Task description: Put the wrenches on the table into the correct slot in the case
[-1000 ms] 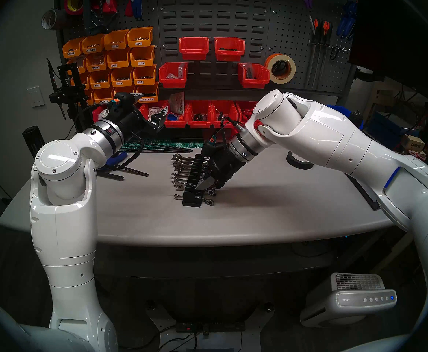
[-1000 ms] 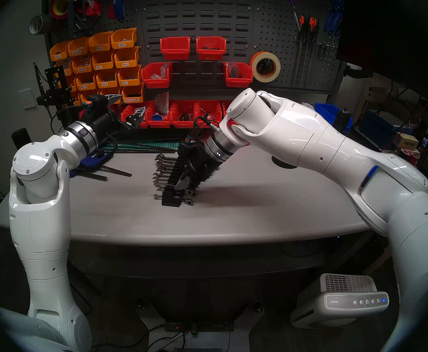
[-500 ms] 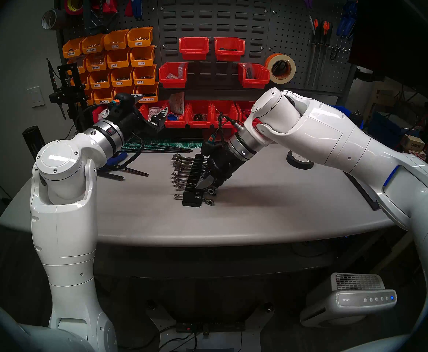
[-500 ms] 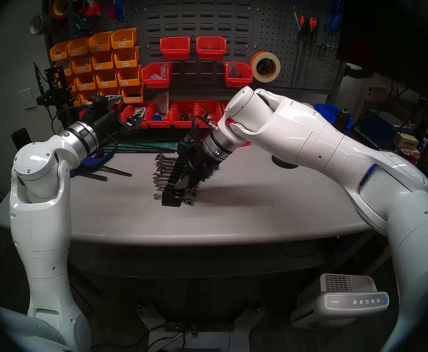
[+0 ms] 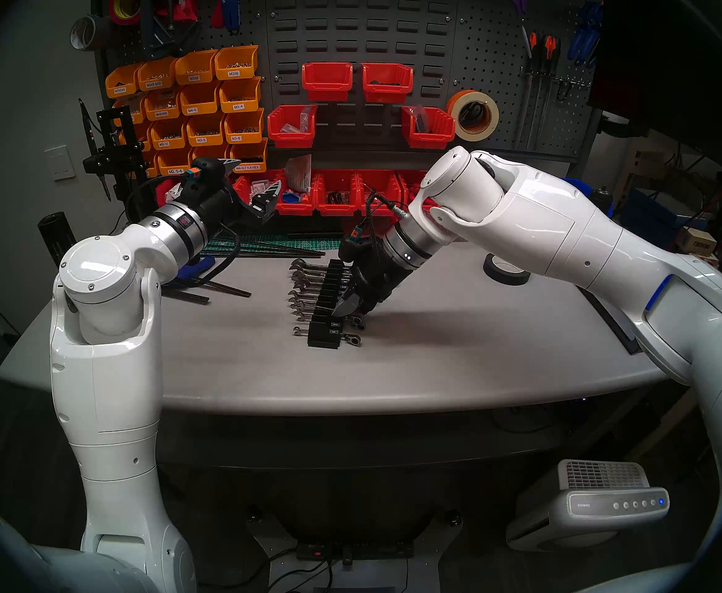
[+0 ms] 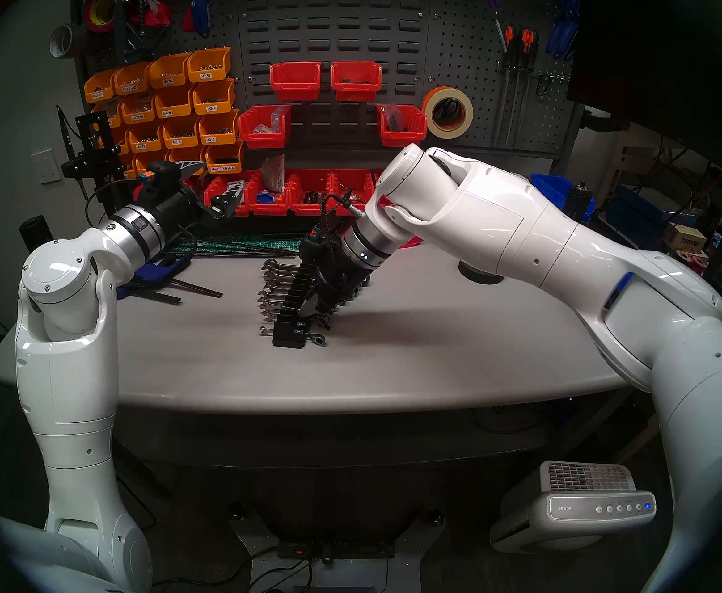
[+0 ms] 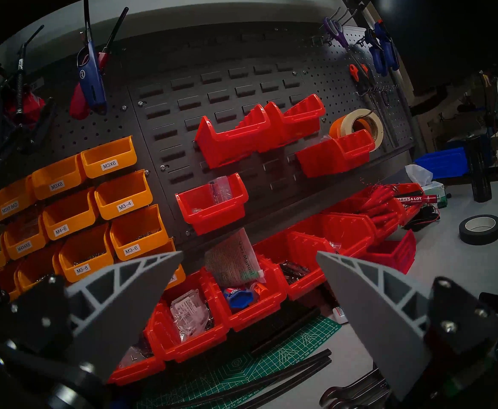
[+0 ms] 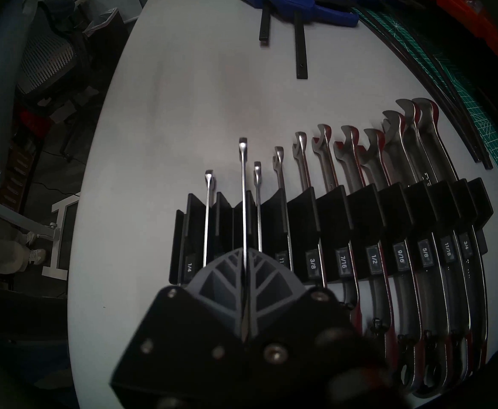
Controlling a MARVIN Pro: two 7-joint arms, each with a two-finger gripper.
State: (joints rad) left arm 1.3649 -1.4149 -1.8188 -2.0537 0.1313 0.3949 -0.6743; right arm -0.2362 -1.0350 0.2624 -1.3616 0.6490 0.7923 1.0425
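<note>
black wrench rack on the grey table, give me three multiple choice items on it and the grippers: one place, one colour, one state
1. Where is the slim chrome wrench held by the right gripper?
A. over the black plastic wrench rack, near its small-size end
B. on the green cutting mat
C. in a red bin

2. What colour are the labelled wall bins left of the red bins?
A. blue
B. orange
C. white

3. How do the left gripper jaws stand?
A. shut on a wrench
B. shut on nothing
C. open, holding nothing

Answers: 1 A, the right wrist view shows the wrench above the slots beside the 1/4 label. 2 B, orange bins with white labels hang there. 3 C, the left wrist view shows the grey fingers wide apart with only the wall behind.
</note>
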